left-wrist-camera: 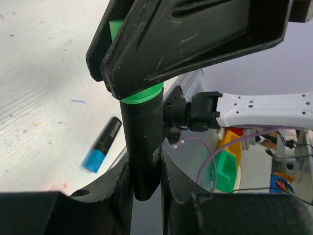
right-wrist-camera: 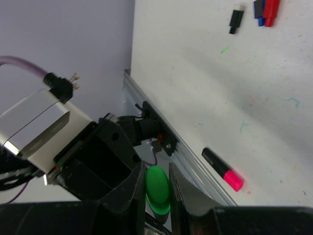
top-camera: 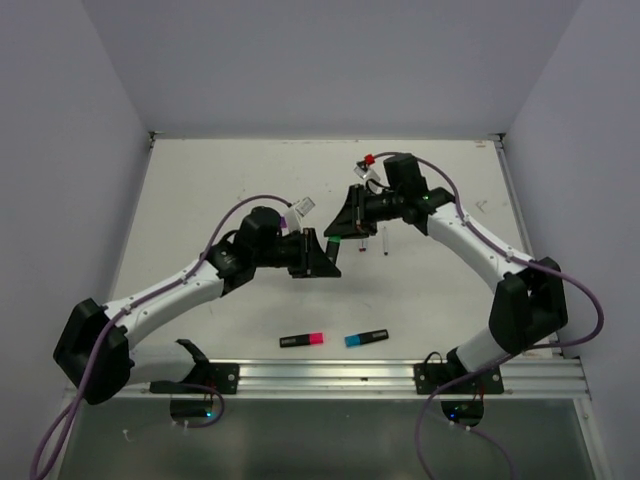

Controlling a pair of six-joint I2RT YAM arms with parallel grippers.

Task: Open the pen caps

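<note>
Pinching black highlighter barrel [left-wrist-camera: 142, 147] in left gripper [left-wrist-camera: 146, 183], clamping its green cap [left-wrist-camera: 143, 95] in right gripper [right-wrist-camera: 157, 188], with pink-capped highlighter [top-camera: 302, 340] and blue-capped highlighter [top-camera: 366, 338] flat on table [top-camera: 200, 200].

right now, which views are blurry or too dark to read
Top external: evenly lit, no glare, sharp throughout. Left wrist: the green highlighter is fairly sharp, the blue-capped highlighter on the table is blurred, and the bottom edge is dark. Right wrist: the green cap is close and soft, and the pink-capped highlighter is clear.
</note>
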